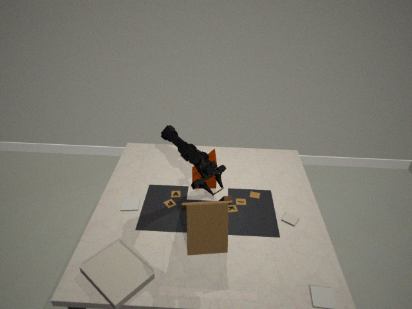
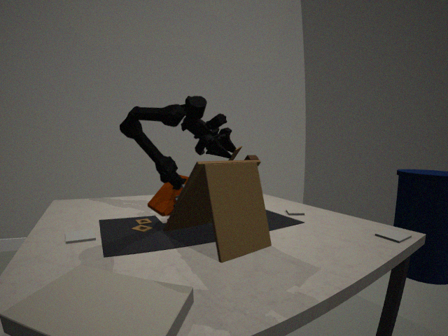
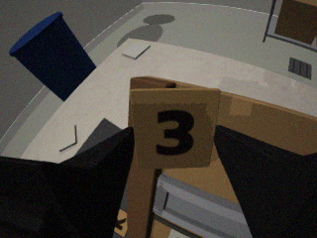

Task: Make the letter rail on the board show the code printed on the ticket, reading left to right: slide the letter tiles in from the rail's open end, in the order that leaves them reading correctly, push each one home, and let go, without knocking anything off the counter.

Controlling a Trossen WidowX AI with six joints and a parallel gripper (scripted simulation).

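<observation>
My gripper (image 1: 217,190) (image 2: 233,155) (image 3: 174,133) is shut on the "3" tile (image 3: 149,111), upright in the wrist view, held above the mat near the top of the board (image 1: 207,229) (image 2: 239,209). Beyond the tile, a grey rail (image 3: 203,200) shows partly on the board's face; the held tile and right finger cover parts of it. A corner of a white sheet shows below the rail; no print is readable. On the dark mat (image 1: 252,223) (image 2: 122,242) lie the A tile (image 1: 172,192), a tile like a P (image 1: 166,203), a J tile (image 1: 244,202), a K tile (image 1: 235,209) and an unreadable tile (image 1: 254,195).
An orange block (image 1: 212,172) (image 2: 162,202) stands behind the board. A large pale slab (image 1: 116,272) (image 2: 108,299) lies at the near left. Thin pale plates (image 1: 130,204) (image 1: 290,218) (image 1: 321,296) lie around the counter. A blue bin (image 2: 419,224) (image 3: 54,59) stands beyond its edge.
</observation>
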